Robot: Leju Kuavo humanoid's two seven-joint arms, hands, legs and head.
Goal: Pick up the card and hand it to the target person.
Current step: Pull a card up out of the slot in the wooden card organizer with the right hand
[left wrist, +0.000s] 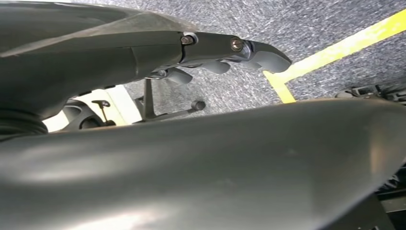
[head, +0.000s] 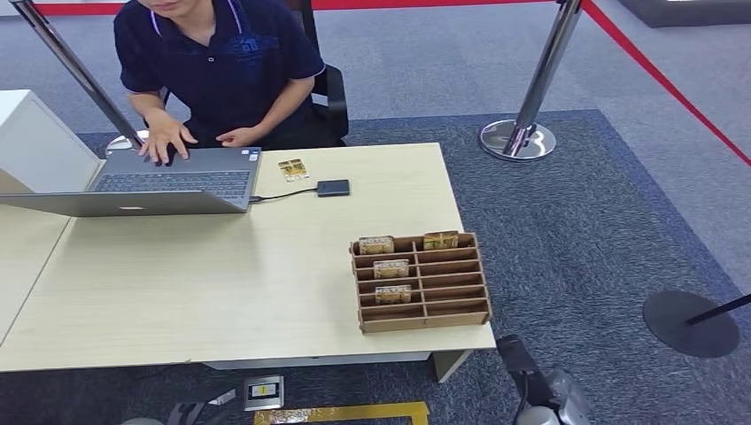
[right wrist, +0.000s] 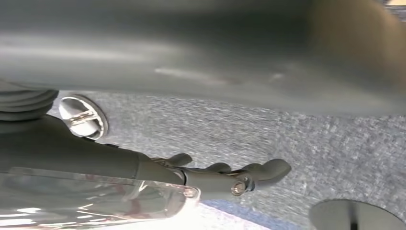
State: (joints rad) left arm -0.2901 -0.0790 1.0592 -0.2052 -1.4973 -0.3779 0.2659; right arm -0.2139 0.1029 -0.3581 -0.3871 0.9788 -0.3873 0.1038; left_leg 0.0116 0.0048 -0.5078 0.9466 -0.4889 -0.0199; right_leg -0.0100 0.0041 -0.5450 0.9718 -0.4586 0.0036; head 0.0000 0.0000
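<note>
Lying flat near laptop [head: 168,181]: gold patterned card [head: 293,169]; left robot hand [left wrist: 230,55], right robot hand [right wrist: 225,175] empty, fingers loosely extended.

Pale wood table [head: 221,283] — navy shirt [head: 221,62], grey speckled carpet [head: 576,204] — red line [head: 660,80].

A rack [head: 422,282] is set on the table [head: 221,283], right of the laptop [head: 146,181]; 4 cards [head: 390,267] are held in it.

light wood table [head: 221,283] on grey carpet. On it: open laptop [head: 168,188] far-left, cable to small dark drive [head: 334,188], loose card [head: 293,169] near far edge, wooden slotted rack [head: 421,281] at near-right corner with cards [head: 391,268] in slots.
</note>
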